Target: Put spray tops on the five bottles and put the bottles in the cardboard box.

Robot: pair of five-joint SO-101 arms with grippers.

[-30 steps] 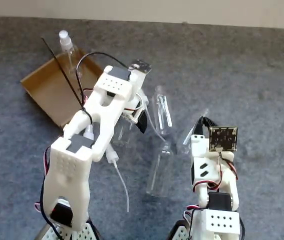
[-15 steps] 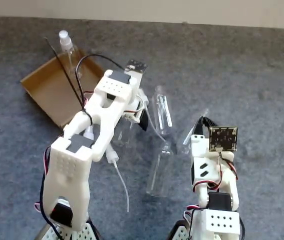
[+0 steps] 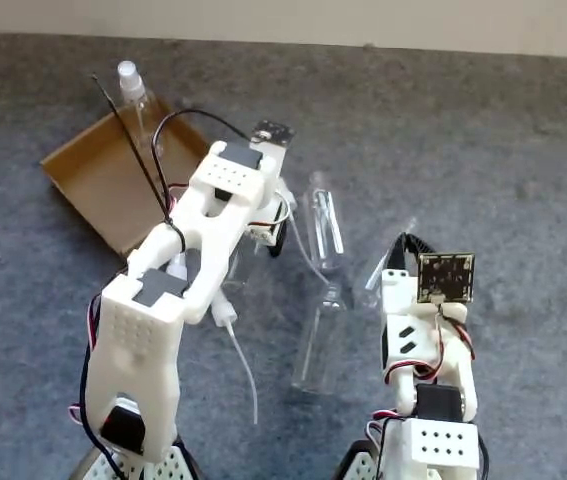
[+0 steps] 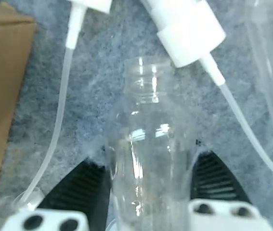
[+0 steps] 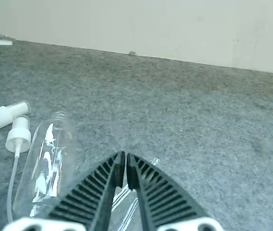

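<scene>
Clear plastic open-neck bottle [image 4: 146, 120], no spray top on it, lying on the grey carpet-like table cover [image 3: 523, 150] just off the near-right side of the brown cardboard box [image 3: 93, 175]. Clamped round the body by the left gripper [image 4: 150, 162], one black finger [image 4: 90, 187] touching each side. Base of the bottle cut off at the frame edge in the left wrist view; mostly hidden under the white left arm [image 3: 193, 250] in the high view.

Two loose white spray tops beside its neck, one on each side, the big one away from the box wall: big spray top [image 4: 189, 24] with the dip tube running past the bottle, second spray top [image 4: 85, 4] cut off, only its tube clear.

Capped bottle [image 3: 133, 95] with a white sprayer at the far corner of the cardboard box; inside or leaning on the rim, hard to tell.

Two more uncapped bottles lying farther from the box than the held one: upper lying bottle [image 3: 325, 225] and lower lying bottle [image 3: 318, 340]. Spray top with long tube [image 3: 228, 318] between the lower one and the box, head partly under the left arm.

Right gripper [image 5: 125, 161] well apart from the box, black fingers pressed together, holding nothing. Faint clear piece [image 5: 126, 202] under it, too hidden to identify.
</scene>
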